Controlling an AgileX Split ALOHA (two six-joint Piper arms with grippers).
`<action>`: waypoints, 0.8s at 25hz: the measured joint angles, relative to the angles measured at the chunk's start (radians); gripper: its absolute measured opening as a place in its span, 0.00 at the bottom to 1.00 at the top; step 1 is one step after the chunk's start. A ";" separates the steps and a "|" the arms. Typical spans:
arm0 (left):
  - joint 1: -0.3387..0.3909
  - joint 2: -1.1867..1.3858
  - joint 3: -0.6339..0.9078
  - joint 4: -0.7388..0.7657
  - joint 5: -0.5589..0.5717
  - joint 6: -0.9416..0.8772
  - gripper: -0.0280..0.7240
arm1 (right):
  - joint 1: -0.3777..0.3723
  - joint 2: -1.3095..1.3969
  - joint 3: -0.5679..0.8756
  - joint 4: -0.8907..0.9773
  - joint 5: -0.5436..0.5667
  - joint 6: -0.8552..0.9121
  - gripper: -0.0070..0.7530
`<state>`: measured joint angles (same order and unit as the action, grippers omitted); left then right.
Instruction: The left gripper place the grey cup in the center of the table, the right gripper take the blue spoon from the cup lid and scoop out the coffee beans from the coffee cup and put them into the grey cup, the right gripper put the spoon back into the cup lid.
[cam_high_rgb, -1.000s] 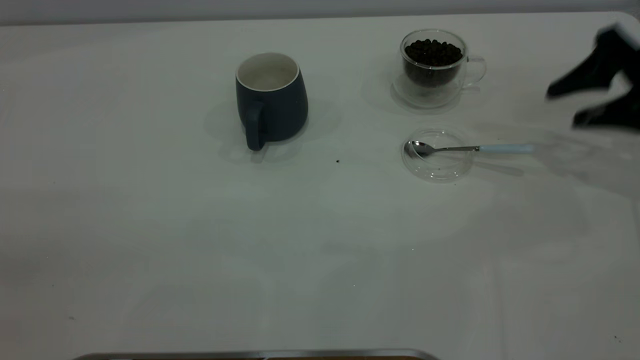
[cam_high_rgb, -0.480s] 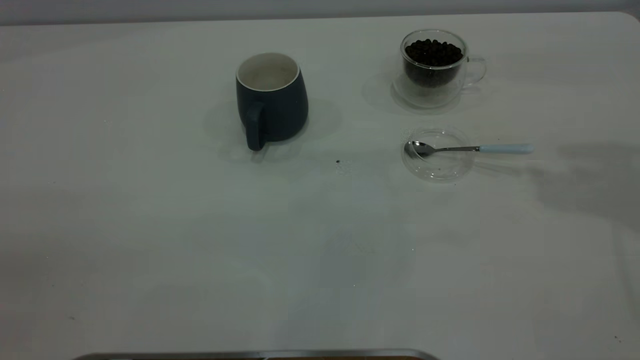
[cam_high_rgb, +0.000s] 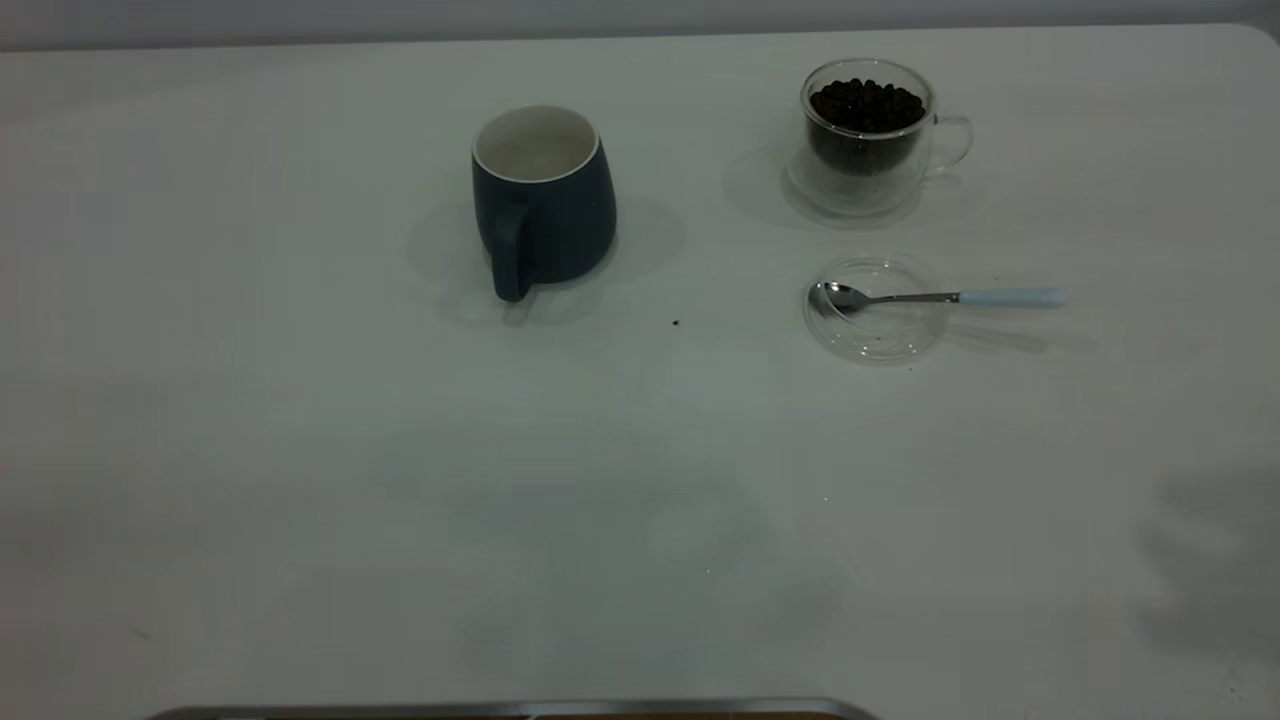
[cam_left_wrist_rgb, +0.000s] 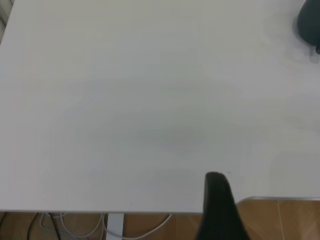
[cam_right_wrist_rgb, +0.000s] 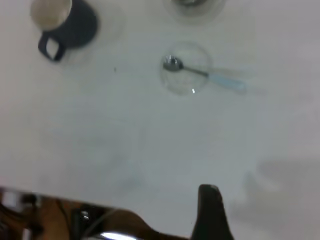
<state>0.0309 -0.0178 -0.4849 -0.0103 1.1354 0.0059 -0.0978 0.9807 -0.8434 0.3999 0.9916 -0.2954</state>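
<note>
White bench (cam_high_rgb: 300, 500) carried everything. Blue spoon (cam_high_rgb: 940, 297) lay w/ bowl in the cup lid (cam_high_rgb: 878, 335), long axis running toward the right arm's side, handle end off the lid. Coffee cup (cam_high_rgb: 868, 135) w/ coffee beans (cam_high_rgb: 866, 103) stood just behind the lid; grey cup (cam_high_rgb: 543, 200) well apart to its left, approx. centre. Right gripper (cam_right_wrist_rgb: 210, 212) sat back at the bench edge, spoon far ahead; open or closed, can't tell. Left gripper (cam_left_wrist_rgb: 217, 205) likewise parked at its edge, state unclear. Right arm nearer the spoon.
</note>
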 joint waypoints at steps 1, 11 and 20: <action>0.000 0.000 0.000 0.000 0.000 0.000 0.79 | 0.000 -0.032 0.024 -0.002 0.005 -0.019 0.78; 0.000 0.000 0.000 0.000 0.000 0.000 0.79 | 0.003 -0.315 0.077 -0.017 0.215 -0.049 0.78; 0.000 0.000 0.000 0.000 0.000 0.002 0.79 | 0.008 -0.632 0.176 -0.043 0.234 -0.084 0.78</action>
<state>0.0309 -0.0178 -0.4849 -0.0103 1.1354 0.0084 -0.0895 0.3485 -0.6678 0.3568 1.2260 -0.3792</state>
